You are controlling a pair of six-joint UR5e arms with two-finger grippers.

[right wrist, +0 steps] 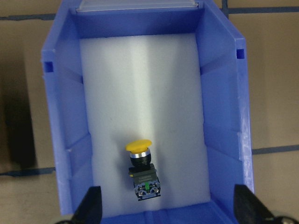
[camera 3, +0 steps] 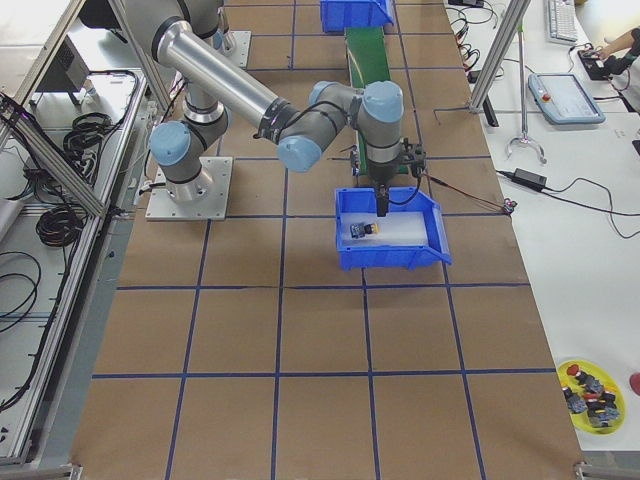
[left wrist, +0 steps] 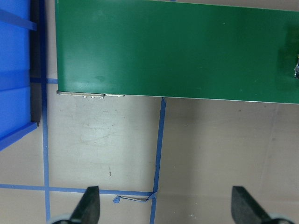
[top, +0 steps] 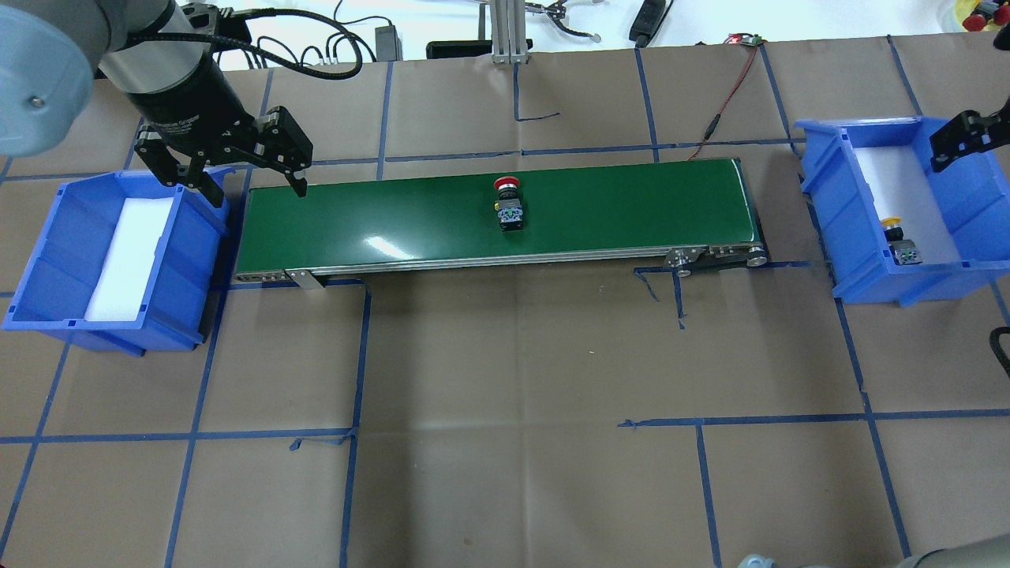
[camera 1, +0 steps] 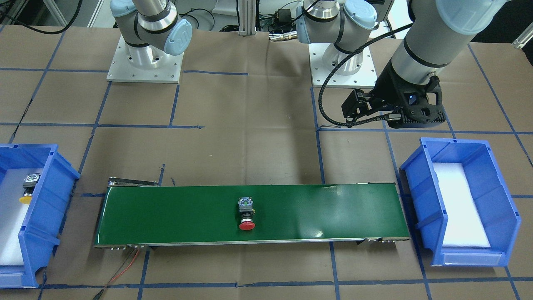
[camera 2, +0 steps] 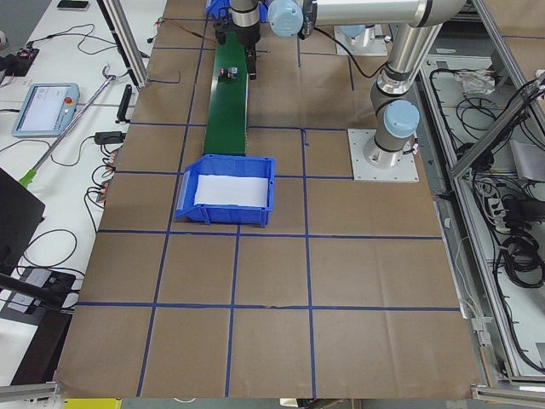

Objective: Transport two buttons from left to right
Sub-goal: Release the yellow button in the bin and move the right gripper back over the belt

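The red button [top: 509, 203] lies on its side at the middle of the green belt [top: 631, 209], clear of both arms. The yellow button [right wrist: 142, 170] lies on the white foam in the right bin [right wrist: 224, 116], towards one end. The left gripper [top: 256, 189] hangs near the belt's left end, close to the left bin [top: 47, 260], with its jaws apart and nothing between them, while the right gripper [right wrist: 168, 205] hangs above the yellow button in the right bin, its fingers likewise spread and empty.
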